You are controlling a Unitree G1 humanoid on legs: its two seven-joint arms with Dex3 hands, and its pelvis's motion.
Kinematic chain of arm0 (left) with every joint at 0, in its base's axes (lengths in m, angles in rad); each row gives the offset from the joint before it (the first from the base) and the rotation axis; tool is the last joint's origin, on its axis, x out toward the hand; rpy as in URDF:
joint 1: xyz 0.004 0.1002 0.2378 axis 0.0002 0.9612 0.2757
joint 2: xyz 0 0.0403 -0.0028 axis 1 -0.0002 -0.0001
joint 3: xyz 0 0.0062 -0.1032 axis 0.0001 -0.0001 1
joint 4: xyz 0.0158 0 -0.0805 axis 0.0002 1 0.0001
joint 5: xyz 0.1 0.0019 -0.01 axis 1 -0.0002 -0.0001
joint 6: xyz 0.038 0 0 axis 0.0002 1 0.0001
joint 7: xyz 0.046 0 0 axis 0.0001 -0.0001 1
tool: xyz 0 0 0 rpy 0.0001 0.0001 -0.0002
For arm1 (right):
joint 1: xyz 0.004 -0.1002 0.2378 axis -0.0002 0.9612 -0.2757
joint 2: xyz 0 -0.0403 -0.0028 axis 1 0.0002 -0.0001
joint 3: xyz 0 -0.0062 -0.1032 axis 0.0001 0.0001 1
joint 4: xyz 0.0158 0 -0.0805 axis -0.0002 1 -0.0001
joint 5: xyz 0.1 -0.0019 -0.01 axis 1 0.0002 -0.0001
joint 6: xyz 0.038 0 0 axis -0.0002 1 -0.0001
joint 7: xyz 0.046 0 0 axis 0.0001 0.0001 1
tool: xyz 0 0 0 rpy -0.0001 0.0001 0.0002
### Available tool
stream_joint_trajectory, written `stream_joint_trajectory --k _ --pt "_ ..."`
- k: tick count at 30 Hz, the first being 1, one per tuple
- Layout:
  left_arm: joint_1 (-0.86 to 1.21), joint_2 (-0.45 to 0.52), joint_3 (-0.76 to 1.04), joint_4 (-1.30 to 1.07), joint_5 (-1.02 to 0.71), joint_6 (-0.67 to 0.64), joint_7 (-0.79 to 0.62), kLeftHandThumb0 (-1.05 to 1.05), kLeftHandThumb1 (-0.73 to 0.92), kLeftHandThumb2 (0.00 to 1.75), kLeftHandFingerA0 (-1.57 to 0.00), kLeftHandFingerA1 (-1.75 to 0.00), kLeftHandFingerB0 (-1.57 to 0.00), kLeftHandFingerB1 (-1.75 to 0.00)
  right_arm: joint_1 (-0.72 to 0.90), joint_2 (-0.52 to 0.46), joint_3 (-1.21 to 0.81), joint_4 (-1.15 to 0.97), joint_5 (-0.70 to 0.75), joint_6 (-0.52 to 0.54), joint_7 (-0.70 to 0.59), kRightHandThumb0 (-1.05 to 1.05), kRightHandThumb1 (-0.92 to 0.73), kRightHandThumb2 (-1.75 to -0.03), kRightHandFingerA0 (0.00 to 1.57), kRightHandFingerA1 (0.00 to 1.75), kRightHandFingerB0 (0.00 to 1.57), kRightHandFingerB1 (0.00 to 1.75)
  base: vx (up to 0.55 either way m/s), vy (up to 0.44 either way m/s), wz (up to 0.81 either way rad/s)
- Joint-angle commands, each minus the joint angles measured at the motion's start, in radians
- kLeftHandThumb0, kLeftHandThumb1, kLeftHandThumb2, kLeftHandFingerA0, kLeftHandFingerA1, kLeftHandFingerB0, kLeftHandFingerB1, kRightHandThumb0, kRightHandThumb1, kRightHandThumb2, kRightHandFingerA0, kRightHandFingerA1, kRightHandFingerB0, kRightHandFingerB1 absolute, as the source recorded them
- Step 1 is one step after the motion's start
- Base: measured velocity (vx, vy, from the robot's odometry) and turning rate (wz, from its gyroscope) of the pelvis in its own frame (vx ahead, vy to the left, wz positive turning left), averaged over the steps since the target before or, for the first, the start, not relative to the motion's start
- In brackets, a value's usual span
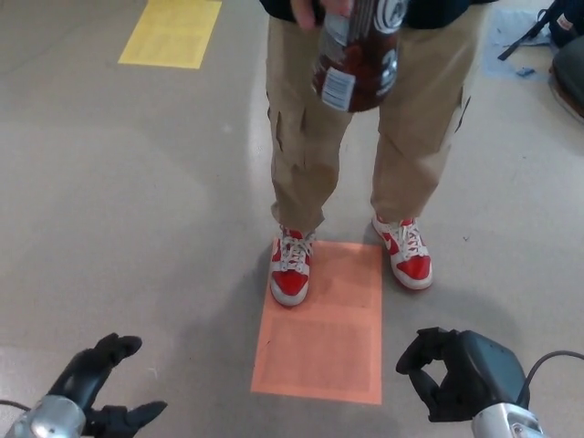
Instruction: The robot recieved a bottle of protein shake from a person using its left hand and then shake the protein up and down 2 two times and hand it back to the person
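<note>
1. Left hand (96,394) low at bottom-left edge, empty, fingers spread apart, well below the bottle.
2. Right hand (461,374) at bottom right, fingers curled inward on nothing, cable trailing off to the right.
3. Protein shake bottle (358,55) at top centre, dark brown with white label, tilted, held from above by the person's hand (315,9), in front of tan trousers (301,137).
4. Person's red-and-white sneakers (290,266) planted at the far edge of an orange floor patch (324,342); yellow patch (171,32) top left.
</note>
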Motion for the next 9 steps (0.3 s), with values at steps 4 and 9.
stream_joint_trajectory --k 4,9 --pt "-0.074 0.074 -0.129 0.177 0.267 -0.331 0.306 -0.51 0.56 0.73 -0.30 -0.42 -0.09 -0.35 -0.050 -0.034 -0.028 0.004 0.017 0.025 0.026 -0.46 -0.49 -1.15 1.06 1.01 0.94 0.87 0.00 0.000 0.00" --pt "-0.081 0.080 -0.169 0.204 0.296 -0.345 0.357 -0.53 0.57 0.77 -0.30 -0.43 -0.09 -0.36 -0.048 -0.031 -0.025 0.006 0.008 0.028 0.022 -0.48 -0.49 -1.15 1.06 0.95 0.94 0.84 0.00 0.000 0.00"
